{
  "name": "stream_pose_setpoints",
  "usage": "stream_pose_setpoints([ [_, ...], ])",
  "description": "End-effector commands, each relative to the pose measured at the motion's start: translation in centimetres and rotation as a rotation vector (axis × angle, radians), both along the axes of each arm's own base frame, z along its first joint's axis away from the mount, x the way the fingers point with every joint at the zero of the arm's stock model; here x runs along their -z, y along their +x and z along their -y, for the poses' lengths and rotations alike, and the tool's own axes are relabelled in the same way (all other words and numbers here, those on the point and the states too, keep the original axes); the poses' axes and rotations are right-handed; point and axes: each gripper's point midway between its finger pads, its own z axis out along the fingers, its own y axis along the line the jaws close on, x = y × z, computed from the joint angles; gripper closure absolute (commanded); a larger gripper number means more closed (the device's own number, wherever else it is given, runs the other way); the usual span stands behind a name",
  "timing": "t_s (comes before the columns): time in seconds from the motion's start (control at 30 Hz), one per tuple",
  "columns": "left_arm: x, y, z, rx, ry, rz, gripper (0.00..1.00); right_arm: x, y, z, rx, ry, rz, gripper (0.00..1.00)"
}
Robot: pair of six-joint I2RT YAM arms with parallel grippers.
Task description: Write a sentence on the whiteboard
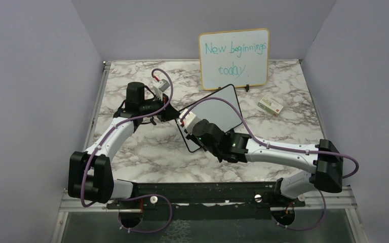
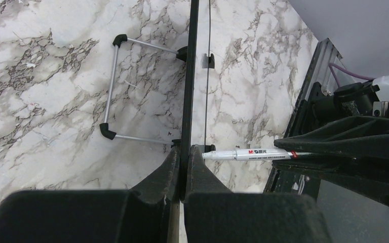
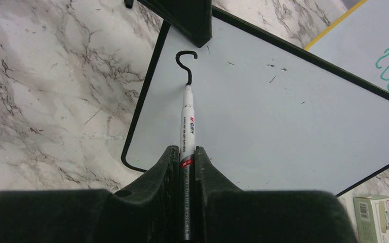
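White-bodied marker (image 3: 187,119) seems to touch the whiteboard (image 3: 283,116) near the corner pinched by the left gripper (image 2: 183,162); blank surface stretches away from there. The right gripper (image 3: 185,154) grasps the marker.

My left arm (image 1: 112,134) and right arm (image 1: 283,152) wear white shells between chunky black joint housings, each trailed by a looping purple cable (image 1: 164,81). Matte black, wedge-shaped fingers (image 3: 164,172) tip the left hand (image 2: 184,152) and right hand (image 3: 185,150). A green light (image 1: 233,143) glows on the right wrist.

Wood-framed board (image 1: 234,59) w/ teal writing, small box (image 1: 270,105) nr it
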Motion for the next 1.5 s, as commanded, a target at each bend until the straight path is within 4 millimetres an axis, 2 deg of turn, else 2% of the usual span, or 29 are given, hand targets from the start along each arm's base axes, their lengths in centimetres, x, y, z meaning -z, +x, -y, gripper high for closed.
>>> stream_pose_setpoints([
  [0.0, 2.3, -0.5, -0.1, -0.011, 0.060, -0.072, 1.00, 0.9, -0.8, 0.0, -0.029, -0.011, -0.041, 0.99],
  [0.8, 2.2, -0.7, 0.0, -0.003, 0.059, -0.069, 1.00, -0.9, -0.7, -1.9, -0.054, 0.091, -0.030, 0.99],
  [1.23, 2.4, -0.6, -0.1, -0.008, 0.066, -0.073, 1.00, -1.4, -0.7, -1.5, -0.041, 0.126, -0.019, 1.00],
  [1.47, 2.4, -0.6, -0.1, -0.010, 0.072, -0.072, 1.00, -2.5, -1.5, -0.5, -0.065, 0.152, -0.019, 1.00],
])
